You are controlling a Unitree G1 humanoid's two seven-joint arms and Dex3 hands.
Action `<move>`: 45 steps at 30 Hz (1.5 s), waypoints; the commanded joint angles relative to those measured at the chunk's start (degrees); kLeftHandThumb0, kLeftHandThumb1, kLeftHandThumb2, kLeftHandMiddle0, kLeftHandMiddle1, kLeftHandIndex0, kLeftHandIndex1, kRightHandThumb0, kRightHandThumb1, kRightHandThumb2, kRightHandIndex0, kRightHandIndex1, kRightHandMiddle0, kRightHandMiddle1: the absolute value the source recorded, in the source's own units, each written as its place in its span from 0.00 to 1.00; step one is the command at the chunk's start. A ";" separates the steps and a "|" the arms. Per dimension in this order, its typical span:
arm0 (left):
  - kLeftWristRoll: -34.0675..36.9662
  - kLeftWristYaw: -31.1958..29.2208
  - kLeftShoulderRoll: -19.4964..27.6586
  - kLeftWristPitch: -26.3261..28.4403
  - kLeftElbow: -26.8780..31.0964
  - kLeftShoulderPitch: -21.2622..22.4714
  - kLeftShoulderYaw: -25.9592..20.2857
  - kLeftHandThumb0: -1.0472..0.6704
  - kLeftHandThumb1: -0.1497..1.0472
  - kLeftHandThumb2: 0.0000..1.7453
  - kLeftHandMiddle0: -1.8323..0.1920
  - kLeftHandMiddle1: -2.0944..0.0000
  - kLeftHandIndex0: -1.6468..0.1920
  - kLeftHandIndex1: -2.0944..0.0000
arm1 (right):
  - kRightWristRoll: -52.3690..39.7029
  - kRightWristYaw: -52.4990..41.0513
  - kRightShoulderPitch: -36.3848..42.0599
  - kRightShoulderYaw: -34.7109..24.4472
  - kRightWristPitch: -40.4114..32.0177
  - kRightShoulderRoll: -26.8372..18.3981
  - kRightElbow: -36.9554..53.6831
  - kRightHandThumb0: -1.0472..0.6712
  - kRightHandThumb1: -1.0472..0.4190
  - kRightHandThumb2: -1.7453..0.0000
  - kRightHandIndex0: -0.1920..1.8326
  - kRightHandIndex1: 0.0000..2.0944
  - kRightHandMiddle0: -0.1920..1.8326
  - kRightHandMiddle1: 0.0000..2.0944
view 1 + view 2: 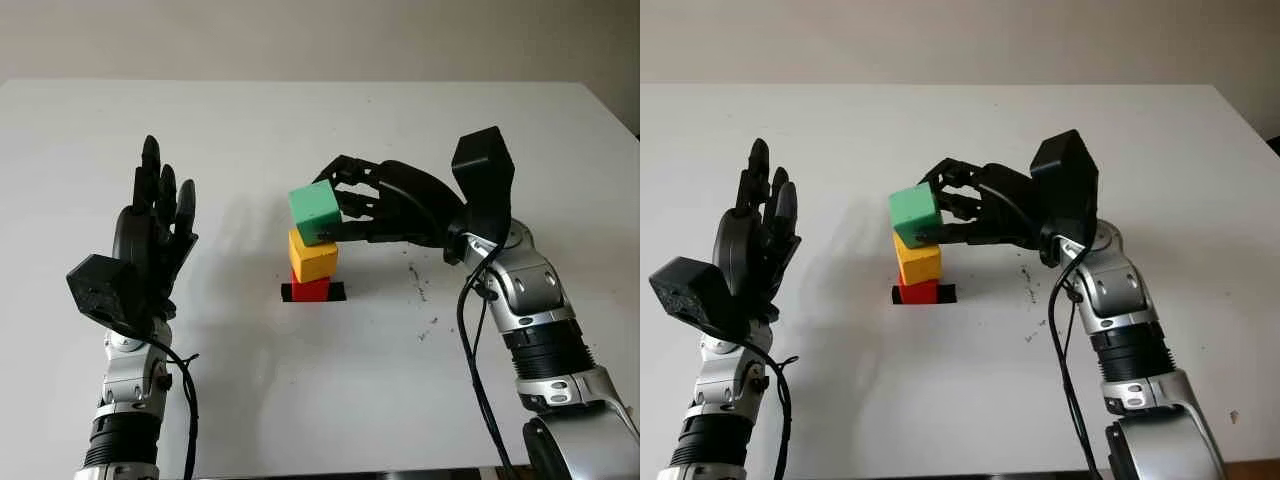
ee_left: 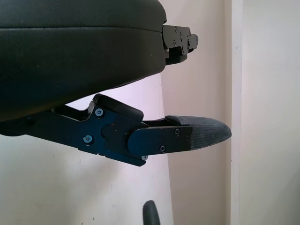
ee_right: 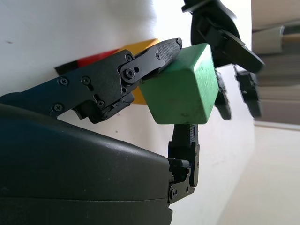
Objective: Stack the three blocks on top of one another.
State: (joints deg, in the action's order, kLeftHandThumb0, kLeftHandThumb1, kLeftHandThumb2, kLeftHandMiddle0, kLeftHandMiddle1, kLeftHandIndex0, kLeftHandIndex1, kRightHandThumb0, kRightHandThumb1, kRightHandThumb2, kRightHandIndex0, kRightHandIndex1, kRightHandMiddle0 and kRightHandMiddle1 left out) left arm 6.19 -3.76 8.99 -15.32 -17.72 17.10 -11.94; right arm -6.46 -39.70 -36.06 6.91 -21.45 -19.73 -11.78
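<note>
A yellow block (image 1: 314,257) sits on a red block (image 1: 310,289), which stands on a black mark (image 1: 336,291) in the middle of the white table (image 1: 300,400). My right hand (image 1: 345,205) is shut on a green block (image 1: 316,212), held tilted just above the yellow block, its lower edge close to or touching the yellow top. In the right wrist view the fingers (image 3: 154,58) pinch the green block (image 3: 180,86) with the yellow and red blocks behind. My left hand (image 1: 155,225) is open, raised upright at the left, well apart from the stack.
Small dark specks (image 1: 418,285) mark the table right of the stack. The table's far edge (image 1: 300,82) meets a pale wall.
</note>
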 commanded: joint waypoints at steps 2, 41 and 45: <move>-0.19 0.07 0.45 0.26 0.93 -0.56 0.06 0.18 1.00 0.26 0.92 0.98 0.92 0.97 | 0.35 -1.36 -1.11 0.62 -0.61 -1.34 0.73 0.40 0.09 0.97 0.18 0.01 0.25 0.73; 0.10 -0.07 0.41 -0.33 0.47 -0.28 -0.14 0.19 1.00 0.25 0.92 0.97 0.92 0.97 | 5.10 3.05 2.98 -4.40 15.21 -6.34 -3.51 0.21 0.00 0.91 0.00 0.00 0.02 0.01; 0.56 -0.59 0.58 -0.55 0.01 -0.08 -0.37 0.19 1.00 0.26 0.93 0.98 0.92 0.98 | 5.28 0.83 3.49 -4.68 19.78 -8.75 -6.20 0.24 0.00 0.90 0.06 0.03 0.08 0.04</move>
State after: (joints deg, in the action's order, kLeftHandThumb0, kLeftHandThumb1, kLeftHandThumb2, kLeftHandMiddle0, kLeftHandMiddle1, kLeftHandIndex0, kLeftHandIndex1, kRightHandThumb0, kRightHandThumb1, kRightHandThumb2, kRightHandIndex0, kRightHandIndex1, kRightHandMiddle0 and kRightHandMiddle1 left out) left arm 6.51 -4.13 9.00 -15.13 -17.64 16.91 -12.11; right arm -1.20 -38.19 -32.77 2.60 -3.31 -27.06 -17.43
